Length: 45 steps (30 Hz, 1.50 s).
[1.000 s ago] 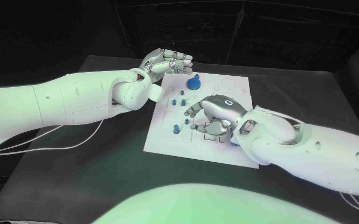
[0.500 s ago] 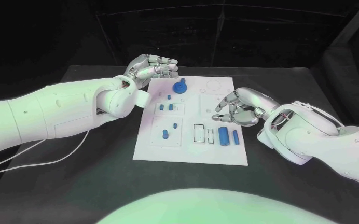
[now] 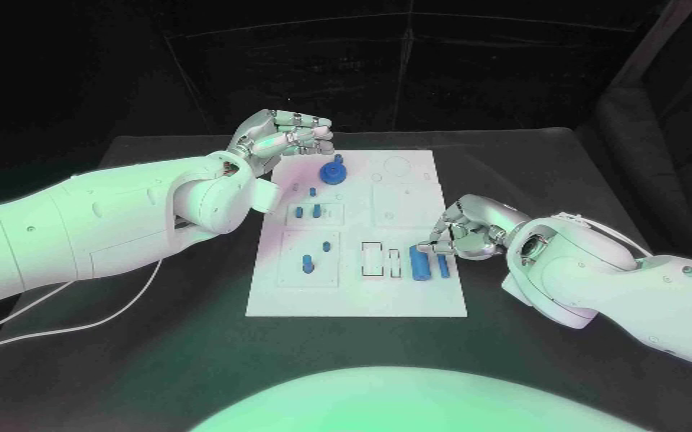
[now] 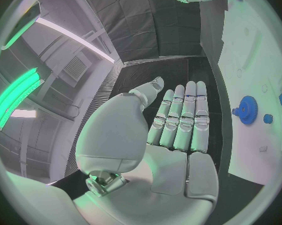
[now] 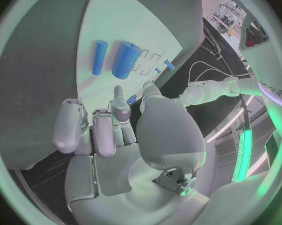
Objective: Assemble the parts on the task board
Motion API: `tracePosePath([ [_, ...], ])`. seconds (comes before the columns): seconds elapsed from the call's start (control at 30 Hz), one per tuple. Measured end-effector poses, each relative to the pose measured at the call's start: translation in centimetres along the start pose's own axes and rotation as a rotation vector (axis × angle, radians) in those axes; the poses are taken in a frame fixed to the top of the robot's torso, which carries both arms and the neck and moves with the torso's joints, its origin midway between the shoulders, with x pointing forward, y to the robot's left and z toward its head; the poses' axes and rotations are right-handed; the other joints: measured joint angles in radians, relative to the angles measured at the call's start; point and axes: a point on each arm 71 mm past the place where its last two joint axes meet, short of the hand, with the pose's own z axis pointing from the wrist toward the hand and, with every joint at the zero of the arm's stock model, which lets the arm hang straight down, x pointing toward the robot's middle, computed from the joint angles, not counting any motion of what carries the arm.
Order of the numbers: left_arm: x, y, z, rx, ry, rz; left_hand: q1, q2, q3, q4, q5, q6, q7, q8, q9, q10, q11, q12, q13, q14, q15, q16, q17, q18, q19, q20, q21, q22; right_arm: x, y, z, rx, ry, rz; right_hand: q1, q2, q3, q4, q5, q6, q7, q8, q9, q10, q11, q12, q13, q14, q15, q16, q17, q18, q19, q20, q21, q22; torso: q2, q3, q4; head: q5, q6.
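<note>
The white task board [image 3: 361, 287] lies in the middle of the black table. A blue gear [image 3: 333, 170] stands near its far left corner, and two blue cylinders [image 3: 420, 265] lie side by side near its right edge. Small blue pieces [image 3: 307, 212] sit on its left half. My left hand [image 3: 281, 134] hovers just beyond the far left corner, close to the gear [image 4: 246, 109]; its fingers [image 4: 181, 117] are stretched out and hold nothing. My right hand [image 3: 464, 227] sits at the board's right edge beside the cylinders [image 5: 125, 59], its fingers [image 5: 103, 130] curled in on nothing.
Empty outlined slots [image 3: 372, 257] lie left of the cylinders. A white cable [image 3: 87, 317] trails over the table under my left arm. Bare black table [image 3: 361, 352] surrounds the board.
The camera has shifted. My right hand has drawn back from above the board's slots to its right edge and curled its fingers, uncovering the two cylinders. My left hand stays by the gear.
</note>
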Motion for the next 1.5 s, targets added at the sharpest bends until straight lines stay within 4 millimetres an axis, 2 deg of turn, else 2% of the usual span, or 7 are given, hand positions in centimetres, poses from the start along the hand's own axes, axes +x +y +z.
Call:
tracePosePath([
  [0.57, -0.1, 0.0, 0.0, -0.002, 0.001, -0.001, 0.000, 0.000, 0.000, 0.000, 0.000, 0.000, 0.000, 0.000, 0.000, 0.000, 0.000, 0.000, 0.000, 0.000, 0.000, 0.000, 0.000, 0.000, 0.000, 0.000, 0.000, -0.001, 1.6, 0.8, 0.8, 0.034, 0.040, -0.080, -0.014, 0.004, -0.027, -0.003, 0.009, -0.009, -0.004, 0.023, 0.016, 0.017, -0.002, 0.045, 0.067, 0.000, 0.000, 0.027, 0.000, 0.000, 0.000, 0.000, 0.015, 0.025, 0.001, -0.0006, 0.0000, 0.005, -0.007],
  [0.9, -0.2, 0.0, -0.1, -0.003, 0.002, -0.002, 0.000, 0.000, 0.000, 0.000, 0.000, 0.000, 0.000, 0.000, 0.000, 0.000, 0.000, 0.000, 0.000, 0.000, 0.000, 0.000, -0.001, 0.000, 0.000, 0.000, 0.000, -0.001, 2.3, 1.0, 1.4, 0.053, 0.058, -0.112, 0.008, 0.025, -0.052, -0.006, 0.015, -0.026, -0.005, 0.051, 0.034, 0.062, 0.000, 0.122, 0.171, 0.000, 0.000, 0.076, 0.000, 0.000, 0.016, 0.005, 0.055, 0.087, 0.002, -0.0008, -0.0002, 0.004, -0.010],
  [1.0, -0.2, 0.0, -0.1, -0.004, 0.002, -0.002, 0.000, 0.000, 0.000, 0.000, 0.000, 0.000, 0.000, 0.000, 0.000, 0.000, 0.000, 0.000, 0.000, 0.000, 0.000, 0.000, -0.001, 0.000, 0.000, 0.000, 0.000, -0.001, 2.4, 1.1, 1.6, 0.056, 0.060, -0.125, 0.023, 0.040, -0.058, -0.012, 0.018, -0.035, -0.003, 0.059, 0.039, 0.069, 0.000, 0.135, 0.190, 0.000, 0.000, 0.081, 0.000, 0.000, 0.016, 0.005, 0.061, 0.095, 0.001, -0.0009, -0.0002, 0.005, -0.010],
  [1.07, -0.2, 0.0, -0.1, -0.004, 0.002, -0.002, 0.000, 0.000, 0.000, 0.000, 0.000, 0.000, 0.000, 0.000, 0.000, 0.000, 0.000, 0.000, 0.000, 0.000, 0.000, 0.000, -0.001, 0.000, 0.000, 0.000, 0.000, -0.001, 2.5, 1.2, 1.7, 0.057, 0.058, -0.133, 0.041, 0.042, -0.064, -0.017, 0.019, -0.035, -0.003, 0.064, 0.043, 0.069, 0.000, 0.140, 0.201, 0.000, 0.000, 0.087, 0.000, -0.016, 0.016, 0.005, 0.062, 0.102, 0.001, -0.0008, -0.0002, 0.005, -0.010],
  [1.2, -0.2, 0.0, -0.1, -0.004, 0.002, -0.002, 0.000, 0.000, 0.000, 0.000, 0.000, 0.000, 0.000, 0.000, 0.000, 0.000, 0.000, 0.000, 0.000, 0.000, 0.000, 0.000, -0.001, 0.000, 0.000, 0.000, 0.000, -0.001, 2.5, 1.4, 2.0, 0.055, 0.055, -0.151, 0.070, 0.047, -0.065, -0.036, 0.033, -0.037, -0.005, 0.076, 0.051, 0.072, -0.003, 0.147, 0.213, 0.000, 0.000, 0.092, 0.000, -0.016, 0.016, 0.005, 0.070, 0.111, 0.001, -0.0008, 0.0000, 0.005, -0.012],
  [1.4, -0.3, 0.0, -0.1, -0.004, 0.002, -0.002, 0.000, 0.000, 0.000, 0.000, 0.000, 0.000, 0.000, 0.000, 0.000, 0.000, 0.000, 0.000, 0.000, 0.000, 0.000, 0.000, -0.001, 0.000, 0.000, 0.000, 0.000, -0.001, 2.6, 1.6, 2.1, 0.048, 0.054, -0.173, 0.085, 0.054, -0.070, -0.042, 0.044, -0.038, -0.006, 0.084, 0.058, 0.076, 0.000, 0.151, 0.224, 0.000, 0.000, 0.093, 0.000, -0.016, 0.016, 0.005, 0.074, 0.118, 0.002, -0.0007, 0.0000, 0.005, -0.014],
  [1.5, -0.3, 0.0, -0.1, -0.005, 0.002, -0.002, 0.000, 0.000, 0.000, 0.000, 0.000, 0.000, 0.000, 0.000, 0.000, 0.000, 0.000, 0.000, 0.000, 0.000, 0.000, 0.000, -0.001, 0.000, 0.000, 0.000, 0.000, -0.001, 2.6, 1.7, 2.1, 0.044, 0.053, -0.178, 0.090, 0.059, -0.073, -0.045, 0.066, -0.038, -0.006, 0.093, 0.060, 0.077, -0.002, 0.151, 0.229, 0.000, 0.000, 0.096, 0.000, -0.016, 0.016, 0.005, 0.078, 0.121, 0.002, -0.0003, 0.0000, 0.004, -0.015],
])
